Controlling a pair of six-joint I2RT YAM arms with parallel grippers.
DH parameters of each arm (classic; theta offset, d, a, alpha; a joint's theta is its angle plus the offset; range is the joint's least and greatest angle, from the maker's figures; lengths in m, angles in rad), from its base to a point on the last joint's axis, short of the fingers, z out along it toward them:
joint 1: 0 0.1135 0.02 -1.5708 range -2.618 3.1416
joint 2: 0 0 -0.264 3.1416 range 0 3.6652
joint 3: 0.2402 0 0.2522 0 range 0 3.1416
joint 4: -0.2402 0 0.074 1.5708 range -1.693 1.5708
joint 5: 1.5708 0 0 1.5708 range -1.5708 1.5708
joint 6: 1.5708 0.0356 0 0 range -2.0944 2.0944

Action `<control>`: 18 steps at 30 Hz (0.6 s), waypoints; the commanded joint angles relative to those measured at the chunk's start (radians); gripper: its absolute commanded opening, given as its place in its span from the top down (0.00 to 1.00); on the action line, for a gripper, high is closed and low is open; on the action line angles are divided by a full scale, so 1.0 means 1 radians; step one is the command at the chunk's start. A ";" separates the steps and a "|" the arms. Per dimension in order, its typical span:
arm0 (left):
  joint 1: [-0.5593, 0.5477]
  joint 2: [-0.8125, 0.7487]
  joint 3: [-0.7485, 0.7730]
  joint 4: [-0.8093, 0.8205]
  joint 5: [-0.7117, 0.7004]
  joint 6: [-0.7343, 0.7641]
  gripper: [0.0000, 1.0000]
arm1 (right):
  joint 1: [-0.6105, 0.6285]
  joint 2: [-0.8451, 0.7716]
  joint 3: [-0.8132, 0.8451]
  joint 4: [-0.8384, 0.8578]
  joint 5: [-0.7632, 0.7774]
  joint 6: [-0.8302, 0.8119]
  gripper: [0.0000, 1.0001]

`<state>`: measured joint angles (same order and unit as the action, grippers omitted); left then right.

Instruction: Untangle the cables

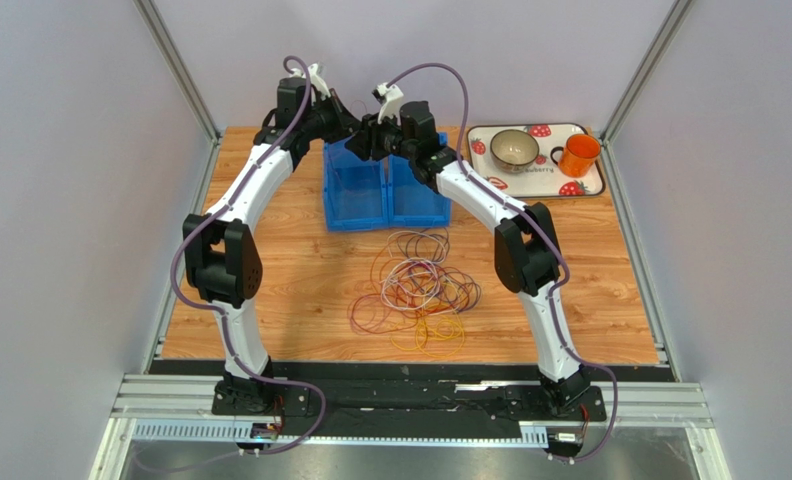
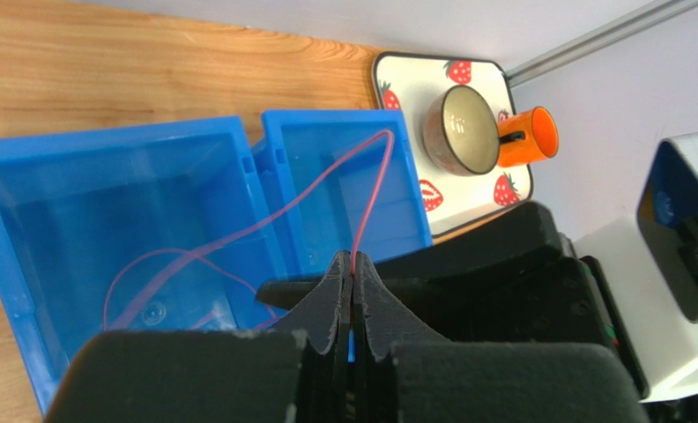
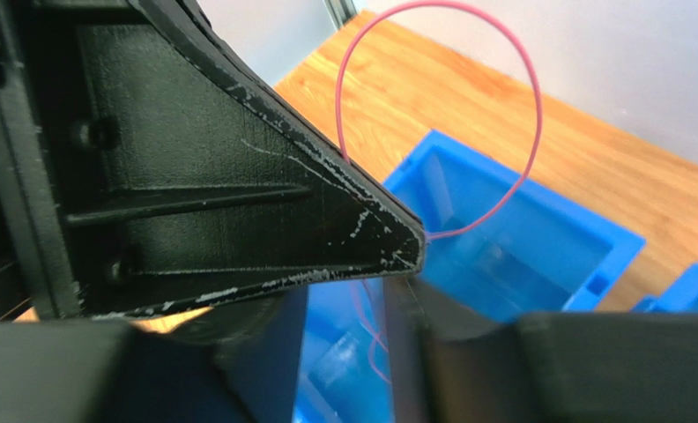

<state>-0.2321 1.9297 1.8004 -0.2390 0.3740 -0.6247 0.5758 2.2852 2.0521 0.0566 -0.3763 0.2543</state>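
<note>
The left end effector (image 2: 352, 264) and the right end effector (image 3: 348, 300) sit nose to nose over the blue bins (image 1: 382, 195), with a pink cable (image 2: 374, 189) strung across the bins. The pile of cables (image 1: 417, 290) fills the middle of the surface (image 1: 290, 290), with bare wood on both sides. The tray (image 1: 595, 188) with its bowl (image 1: 514, 149) and cup (image 1: 578, 155) blocks the far right corner.

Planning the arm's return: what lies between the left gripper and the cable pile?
The blue bins, in the top view: the left gripper, shut on a pink cable, above them, the cable pile just nearer.
</note>
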 commanded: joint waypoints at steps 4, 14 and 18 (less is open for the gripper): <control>0.002 0.008 0.000 0.046 0.031 -0.021 1.00 | -0.008 -0.067 0.037 -0.035 0.033 0.006 0.48; 0.001 0.022 -0.016 0.050 0.019 -0.047 1.00 | -0.010 -0.349 -0.282 -0.089 0.131 0.082 0.39; 0.000 0.029 -0.035 0.043 -0.006 -0.046 1.00 | -0.008 -0.483 -0.430 -0.139 0.203 0.089 0.38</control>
<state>-0.2287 1.9415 1.7805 -0.2276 0.3813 -0.6556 0.5705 1.9644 1.7000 -0.0669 -0.2607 0.3126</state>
